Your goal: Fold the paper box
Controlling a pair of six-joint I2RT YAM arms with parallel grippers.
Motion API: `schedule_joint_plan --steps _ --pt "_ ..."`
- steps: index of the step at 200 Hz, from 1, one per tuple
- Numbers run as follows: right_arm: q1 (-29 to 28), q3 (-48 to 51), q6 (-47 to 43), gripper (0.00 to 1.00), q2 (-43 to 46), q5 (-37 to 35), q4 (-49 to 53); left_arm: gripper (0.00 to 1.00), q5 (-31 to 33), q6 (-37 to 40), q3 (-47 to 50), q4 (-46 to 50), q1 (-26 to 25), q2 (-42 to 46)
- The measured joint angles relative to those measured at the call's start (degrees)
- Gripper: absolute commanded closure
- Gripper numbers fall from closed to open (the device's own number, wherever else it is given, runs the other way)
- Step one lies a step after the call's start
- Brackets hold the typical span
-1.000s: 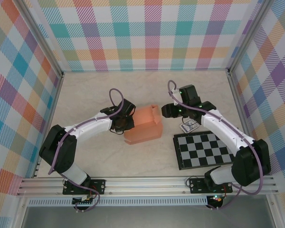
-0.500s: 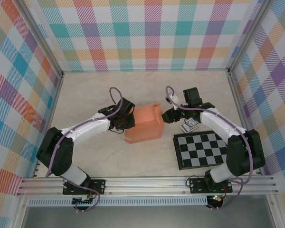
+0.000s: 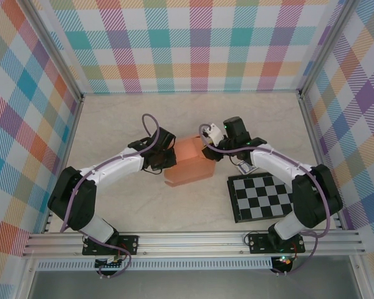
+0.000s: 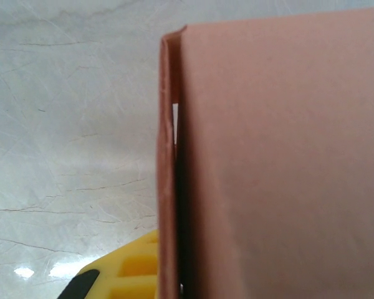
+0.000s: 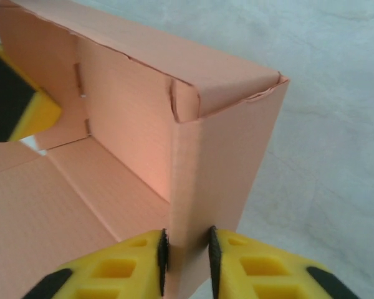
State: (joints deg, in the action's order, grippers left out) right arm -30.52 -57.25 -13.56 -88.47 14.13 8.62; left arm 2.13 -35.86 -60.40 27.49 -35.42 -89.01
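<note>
The paper box (image 3: 188, 163) is salmon-orange card, partly formed, open on top, in the middle of the table. My left gripper (image 3: 169, 159) is at its left wall. In the left wrist view that wall (image 4: 168, 187) runs edge-on, one yellow finger (image 4: 121, 271) lies to its left, and the other is hidden behind the card. My right gripper (image 3: 207, 154) is at the box's right side. Its pads (image 5: 163, 249) stand at both faces of an upright folded wall (image 5: 193, 180) near a corner, but the right gripper (image 5: 187, 246) is not yet shut on it. The box's inside (image 5: 56, 205) shows, with a left finger (image 5: 15, 103) at the far wall.
A black-and-white checkered board (image 3: 265, 196) lies right of the box, near the right arm. A small pale item (image 3: 247, 166) sits just behind it. Plaid walls enclose the table on three sides, and an aluminium rail (image 3: 187, 240) runs along the near edge.
My right gripper has swung left from beside the board to the box's right wall, and its jaws have narrowed around it. The left gripper and the box have barely moved.
</note>
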Motion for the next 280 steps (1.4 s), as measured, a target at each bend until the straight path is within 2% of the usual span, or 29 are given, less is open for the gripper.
schedule_joint_plan --steps 37,71,115,134,169,182,189,207,222,258,280 --pt "-4.74 -0.02 2.51 0.64 -3.41 -12.17 -3.37 1.00 0.15 -0.76 0.26 0.44 0.00 0.00" --pt "-6.34 -0.98 4.70 0.77 -5.99 -19.37 -4.74 1.00 0.13 -1.01 0.26 0.70 0.00 0.00" --pt "-6.64 -2.89 6.10 0.89 -7.93 -23.78 -5.64 1.00 -0.07 -2.32 0.28 -0.26 -0.02 0.04" --pt "-6.71 -3.19 6.95 0.93 -8.37 -25.64 -6.82 0.95 -0.33 -3.13 0.37 -0.79 -0.02 0.50" --pt "-7.45 -3.19 7.37 0.95 -8.46 -27.67 -9.44 0.83 -0.50 -4.79 1.03 -0.92 -0.02 3.04" --pt "-7.45 -3.19 7.41 0.94 -8.76 -27.85 -10.25 0.67 -1.42 -5.38 1.18 -1.09 -0.02 3.76" --pt "-7.43 -3.19 7.41 0.94 -9.05 -28.09 -10.62 0.64 -1.99 -5.88 1.36 -1.51 -0.02 4.15" --pt "-7.02 -3.17 6.95 0.94 -10.60 -28.46 -10.62 0.42 -3.15 -7.08 2.03 -2.38 -0.02 6.16" --pt "-6.69 -3.17 6.56 0.94 -11.65 -28.37 -10.19 0.31 -3.78 -7.91 2.62 -2.58 -0.02 8.41" --pt "-4.50 -3.23 3.65 0.93 -12.26 -24.41 -8.46 0.19 -6.08 -8.59 4.79 -2.95 0.74 15.89" --pt "-3.45 -3.85 -1.18 0.90 -12.81 -20.33 -6.43 0.18 -7.15 -7.80 4.81 -1.44 3.08 19.32"
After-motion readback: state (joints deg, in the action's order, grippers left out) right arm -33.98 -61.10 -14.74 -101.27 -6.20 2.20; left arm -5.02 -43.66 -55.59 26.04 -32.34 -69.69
